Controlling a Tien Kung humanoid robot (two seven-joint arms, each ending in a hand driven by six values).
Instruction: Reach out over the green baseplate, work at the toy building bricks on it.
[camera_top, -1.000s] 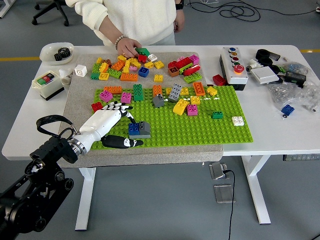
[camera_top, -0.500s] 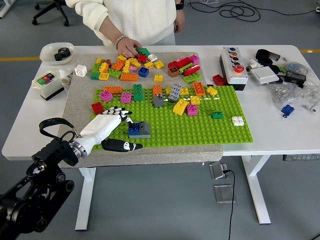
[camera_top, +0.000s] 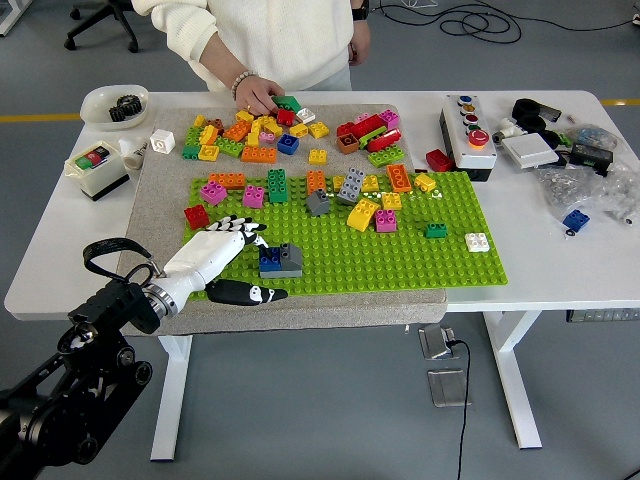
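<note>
Green baseplate (camera_top: 400, 255) lies on a grey mat (camera_top: 160, 190) on the white bench (camera_top: 560, 260), scattered bricks on it. We note the left hand (camera_top: 222, 255) at its near-left corner, fingers loosely spread, apparently grasping nothing, just left of a blue-and-grey brick stack (camera_top: 280, 260). A person's hand (camera_top: 258, 97) rests on the loose brick pile (camera_top: 270, 128) at the far edge.

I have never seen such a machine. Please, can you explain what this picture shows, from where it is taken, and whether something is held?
The camera sits high on a humanoid robot and looks down over a white table. The robot's left hand, white with five fingers, reaches over the green baseplate beside a blue and grey brick block. Its fingers are spread and hold nothing. Loose coloured bricks lie further back, where a person's hand rests on them. The right arm is not visible.
</note>
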